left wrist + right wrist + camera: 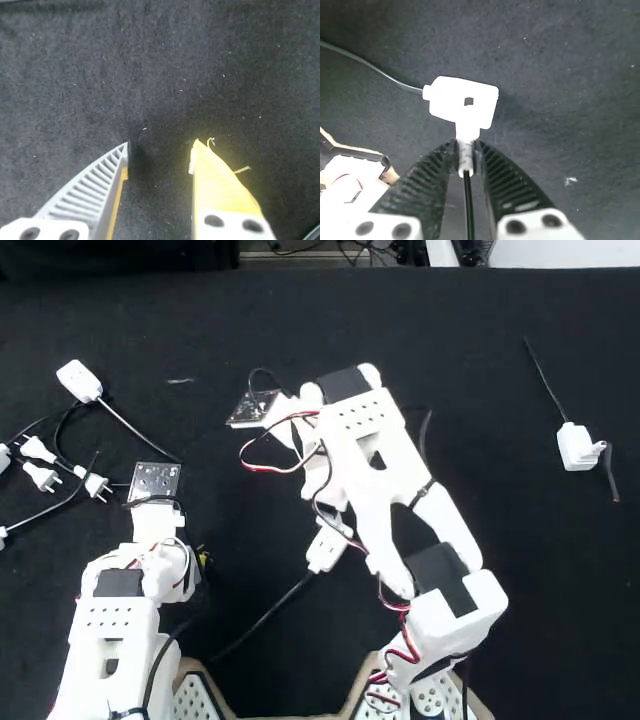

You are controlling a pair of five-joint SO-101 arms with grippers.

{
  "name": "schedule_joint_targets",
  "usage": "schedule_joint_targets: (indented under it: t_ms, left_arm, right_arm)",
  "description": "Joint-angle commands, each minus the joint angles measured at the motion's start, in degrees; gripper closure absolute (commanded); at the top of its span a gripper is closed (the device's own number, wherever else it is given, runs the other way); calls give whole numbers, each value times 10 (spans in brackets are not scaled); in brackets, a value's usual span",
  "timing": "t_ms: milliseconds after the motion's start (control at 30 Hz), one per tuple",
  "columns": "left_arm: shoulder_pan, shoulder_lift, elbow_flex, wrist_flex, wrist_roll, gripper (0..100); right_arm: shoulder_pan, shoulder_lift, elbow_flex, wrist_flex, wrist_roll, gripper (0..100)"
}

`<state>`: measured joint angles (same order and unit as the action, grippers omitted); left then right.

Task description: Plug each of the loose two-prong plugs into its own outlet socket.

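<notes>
Plug (465, 158) in pinch of right hand (466, 146), tip at outlet socket (462, 102); left hand (160, 145) spread over cloth (200, 60)

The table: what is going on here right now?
The right gripper is shut on a white plug whose end meets a white socket block on the black mat. The left gripper hangs open over bare mat. Several loose plugs lie near the mat's left side, not yet plugged in.
</notes>
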<state>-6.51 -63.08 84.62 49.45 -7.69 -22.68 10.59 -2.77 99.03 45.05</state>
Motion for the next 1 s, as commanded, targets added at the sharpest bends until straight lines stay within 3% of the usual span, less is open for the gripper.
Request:
schedule_joint_targets:
  t_ms: [0,233,967]
  left_arm:
    - [5,-7,-5,-8,-4,798]
    - [5,-7,-5,-8,-4,798]
    - [5,-7,-5,-8,-4,798]
  right_arm:
    - [17,0,-31,18,6,988]
    - [62,-2,-31,18,46,988]
    - [32,0,39,-29,43,988]
